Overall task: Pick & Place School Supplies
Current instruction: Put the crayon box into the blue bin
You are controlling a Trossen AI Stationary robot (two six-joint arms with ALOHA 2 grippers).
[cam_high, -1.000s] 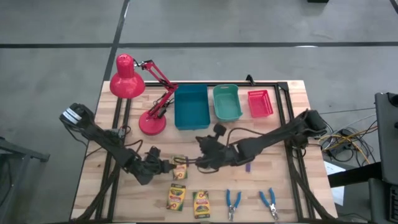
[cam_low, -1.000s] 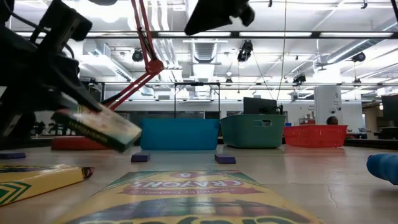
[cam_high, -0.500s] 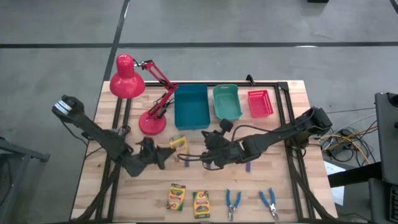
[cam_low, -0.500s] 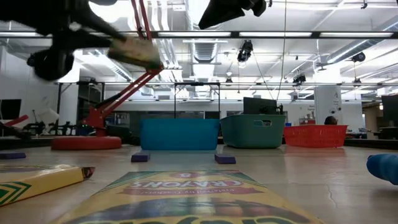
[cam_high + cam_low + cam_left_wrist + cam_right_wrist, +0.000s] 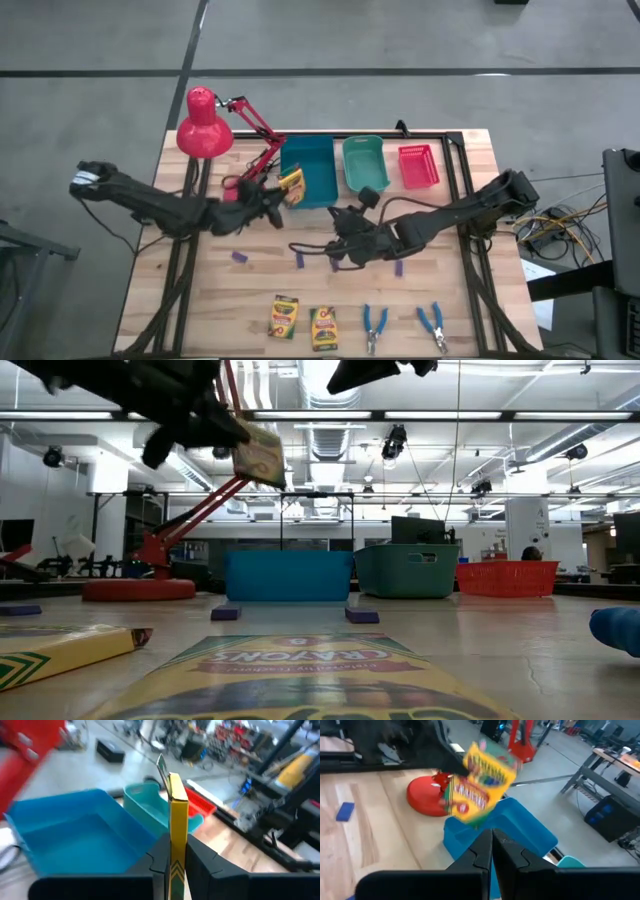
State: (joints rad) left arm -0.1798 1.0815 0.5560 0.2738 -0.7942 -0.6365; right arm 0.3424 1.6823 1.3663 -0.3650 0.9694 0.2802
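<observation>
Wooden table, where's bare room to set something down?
Bare wood lies on the table's left front, left of the front-row yellow-and-green crayon boxes, and at the right edge beside the red mesh bin. The middle is crowded by the right gripper and small purple blocks.

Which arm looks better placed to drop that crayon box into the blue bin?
The left. Its gripper is shut on the crayon box, held raised at the blue bin's edge. The right gripper sits over the table's middle, fingers closed and empty.
</observation>
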